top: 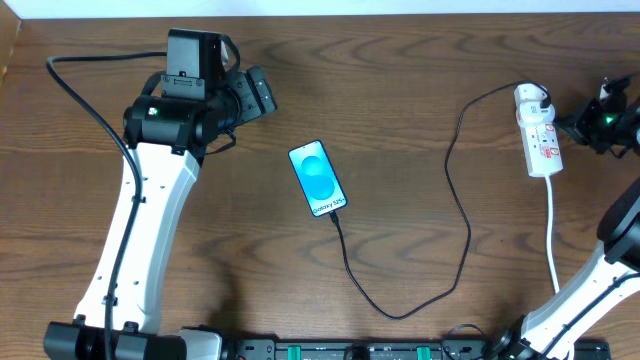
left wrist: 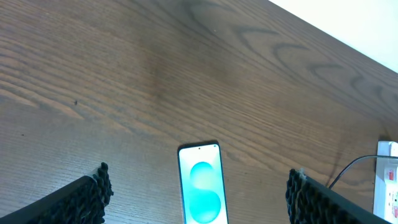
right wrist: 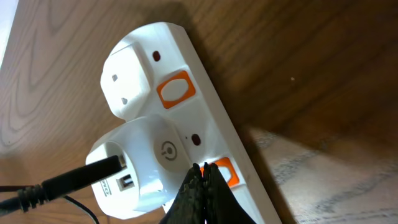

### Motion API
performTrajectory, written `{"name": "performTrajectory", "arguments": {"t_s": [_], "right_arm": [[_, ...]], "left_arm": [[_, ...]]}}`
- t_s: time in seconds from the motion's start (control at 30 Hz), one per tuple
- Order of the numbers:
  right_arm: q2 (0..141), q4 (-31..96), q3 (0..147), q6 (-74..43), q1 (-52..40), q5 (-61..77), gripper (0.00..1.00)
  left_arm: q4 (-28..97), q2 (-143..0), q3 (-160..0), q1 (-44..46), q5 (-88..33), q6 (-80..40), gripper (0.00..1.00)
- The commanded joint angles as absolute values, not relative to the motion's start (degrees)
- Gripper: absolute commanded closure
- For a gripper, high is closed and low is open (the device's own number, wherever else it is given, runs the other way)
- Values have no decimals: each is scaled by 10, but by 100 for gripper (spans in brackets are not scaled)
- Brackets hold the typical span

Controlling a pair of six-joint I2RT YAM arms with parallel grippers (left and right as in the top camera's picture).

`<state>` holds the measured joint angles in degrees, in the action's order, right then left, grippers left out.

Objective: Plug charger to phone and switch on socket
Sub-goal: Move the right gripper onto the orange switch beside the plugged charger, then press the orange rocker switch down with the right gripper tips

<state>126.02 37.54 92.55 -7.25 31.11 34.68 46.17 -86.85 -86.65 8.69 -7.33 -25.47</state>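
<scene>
phone (top: 318,180): laid flat mid-table (top: 420,60), screen lit blue.
charger (top: 462,215): tip is seen at the phone's lower end and is judged seated; its white plug (right wrist: 149,162) is in the socket.
socket (top: 541,140): placed near the right edge.
switch (right wrist: 222,172): orange, beside the plug; on or off cannot be told.
right gripper (right wrist: 200,180): fingers pressed together, tips on that switch.
left gripper (top: 262,95): spread, empty, apart from the phone.
done: plugging, as judged.
left: switching on, not yet confirmed.
</scene>
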Motion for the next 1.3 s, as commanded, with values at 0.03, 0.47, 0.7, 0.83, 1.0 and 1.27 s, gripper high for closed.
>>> {"name": "performTrajectory", "arguments": {"t_s": [0.03,0.47,0.7,0.83,1.0,1.27], "right_arm": [[1264,372,921,-77,307,350,99],[1264,366,921,-77,306,346,99],[1265,363,921,-77,306,345,99],[1265,363,921,-77,306,341,99],[1265,357,921,-77,303,339,99],[1265,356,921,-77,287,316,99]], "left_arm": [[462,-861,-872,84,-68,-252,10],[461,-861,-872,84,-68,-252,9],[461,-861,-872,84,-68,-252,9],[461,-861,-872,84,-68,-252,9],[461,-861,-872,84,-68,-252,10],[461,-861,-872,84,-68,-252,9]]}}
